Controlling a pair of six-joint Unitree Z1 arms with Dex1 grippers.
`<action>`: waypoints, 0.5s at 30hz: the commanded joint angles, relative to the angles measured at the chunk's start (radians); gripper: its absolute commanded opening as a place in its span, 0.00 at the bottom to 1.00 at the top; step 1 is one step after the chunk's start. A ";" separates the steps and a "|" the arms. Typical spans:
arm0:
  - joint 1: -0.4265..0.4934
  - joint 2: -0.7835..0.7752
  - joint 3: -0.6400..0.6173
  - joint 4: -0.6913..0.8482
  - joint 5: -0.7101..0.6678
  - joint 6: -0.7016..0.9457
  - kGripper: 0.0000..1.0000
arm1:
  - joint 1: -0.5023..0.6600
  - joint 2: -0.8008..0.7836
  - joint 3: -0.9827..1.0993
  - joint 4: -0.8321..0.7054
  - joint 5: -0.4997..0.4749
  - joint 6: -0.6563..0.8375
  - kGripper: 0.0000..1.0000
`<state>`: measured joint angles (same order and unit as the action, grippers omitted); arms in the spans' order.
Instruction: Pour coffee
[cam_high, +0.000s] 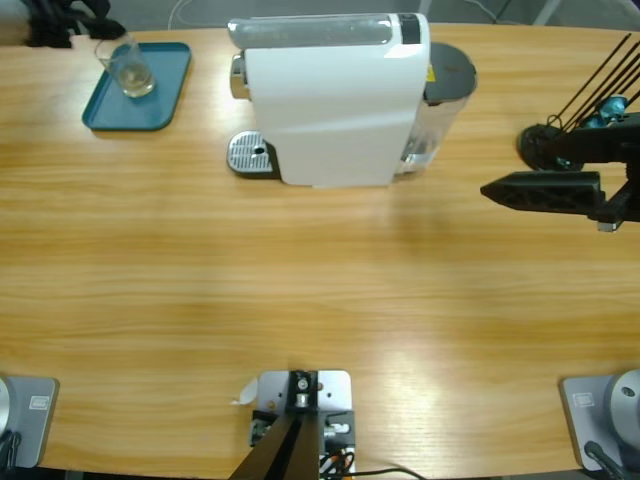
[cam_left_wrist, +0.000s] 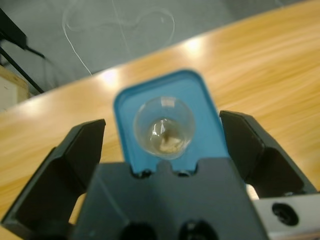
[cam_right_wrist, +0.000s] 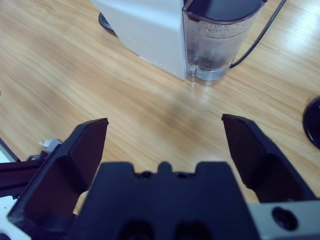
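Observation:
A clear glass cup (cam_high: 130, 70) stands on a teal tray (cam_high: 160, 95) at the table's far left corner. In the left wrist view the glass cup (cam_left_wrist: 164, 127) shows from above on the teal tray (cam_left_wrist: 200, 95), in line between the jaws of my open left gripper (cam_left_wrist: 162, 121), which holds nothing. The white coffee machine (cam_high: 335, 100) stands at the back middle, with its metal drip tray (cam_high: 250, 155) on its left side. My right gripper (cam_high: 497, 190) hovers to the machine's right. In its wrist view the right gripper (cam_right_wrist: 165, 120) is open and empty, facing the machine's water tank (cam_right_wrist: 220, 45).
A black power cord (cam_right_wrist: 260, 40) runs from behind the tank across the table. A black wire capsule stand with a dark round base (cam_high: 545, 145) sits at the right edge. The table's far edge and grey floor lie just beyond the teal tray.

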<state>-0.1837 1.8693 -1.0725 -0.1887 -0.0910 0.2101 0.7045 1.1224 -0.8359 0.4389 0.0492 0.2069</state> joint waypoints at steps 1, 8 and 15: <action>-0.037 -0.422 0.171 0.231 -0.018 -0.063 1.00 | 0.008 -0.131 0.033 0.088 0.009 0.003 1.00; -0.115 -0.673 0.306 0.445 -0.226 -0.092 1.00 | 0.008 -0.224 0.079 0.134 0.007 -0.042 1.00; -0.150 -0.792 0.417 0.486 -0.462 -0.085 0.99 | 0.008 -0.196 0.081 0.118 -0.014 -0.098 1.00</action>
<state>-0.2867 1.2103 -0.7819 0.2388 -0.3790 0.1284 0.7045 0.9235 -0.7901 0.5572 0.0491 0.1675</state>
